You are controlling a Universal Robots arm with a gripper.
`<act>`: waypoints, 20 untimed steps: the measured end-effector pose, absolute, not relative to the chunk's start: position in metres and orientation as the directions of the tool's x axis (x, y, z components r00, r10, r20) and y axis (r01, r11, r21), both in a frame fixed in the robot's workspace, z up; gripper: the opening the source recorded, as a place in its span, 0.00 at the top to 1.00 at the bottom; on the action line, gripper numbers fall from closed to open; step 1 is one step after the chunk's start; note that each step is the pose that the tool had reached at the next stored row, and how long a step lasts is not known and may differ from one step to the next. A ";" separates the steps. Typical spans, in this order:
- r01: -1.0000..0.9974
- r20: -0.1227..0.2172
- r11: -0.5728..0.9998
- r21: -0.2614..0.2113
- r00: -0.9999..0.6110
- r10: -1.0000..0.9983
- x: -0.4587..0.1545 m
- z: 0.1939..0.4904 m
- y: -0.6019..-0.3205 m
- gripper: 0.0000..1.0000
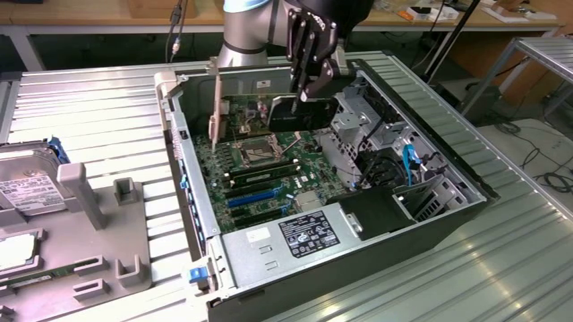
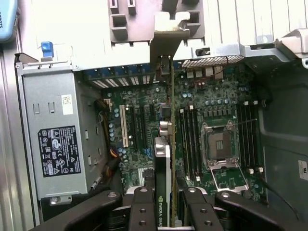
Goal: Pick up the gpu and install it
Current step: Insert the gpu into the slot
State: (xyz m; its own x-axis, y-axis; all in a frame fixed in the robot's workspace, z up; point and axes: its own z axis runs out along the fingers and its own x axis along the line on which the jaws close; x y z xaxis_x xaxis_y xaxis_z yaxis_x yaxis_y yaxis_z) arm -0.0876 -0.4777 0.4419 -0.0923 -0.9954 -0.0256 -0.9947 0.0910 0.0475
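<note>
Gpu [image 1: 300,114] [image 2: 164,159]: thin flat card with black face, dark green board and silver bracket strip at one end. It is clamped edge-on in the black gripper [image 1: 313,90] [image 2: 166,211], with one finger [image 2: 143,209] pressed on each flat side. It is held over the green motherboard [image 1: 268,171] of the open grey computer case [image 1: 192,194], beside the square processor socket [image 2: 219,144].

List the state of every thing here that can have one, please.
computer case: open, lying on its side
gpu: held upright over the motherboard
gripper: shut on the gpu
processor socket: no cooler on it
hard drive: standing upright in a holder outside the case
</note>
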 end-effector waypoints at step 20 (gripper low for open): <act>-0.999 -0.026 -0.003 0.045 0.002 -1.000 -0.087 0.438 -0.472 0.73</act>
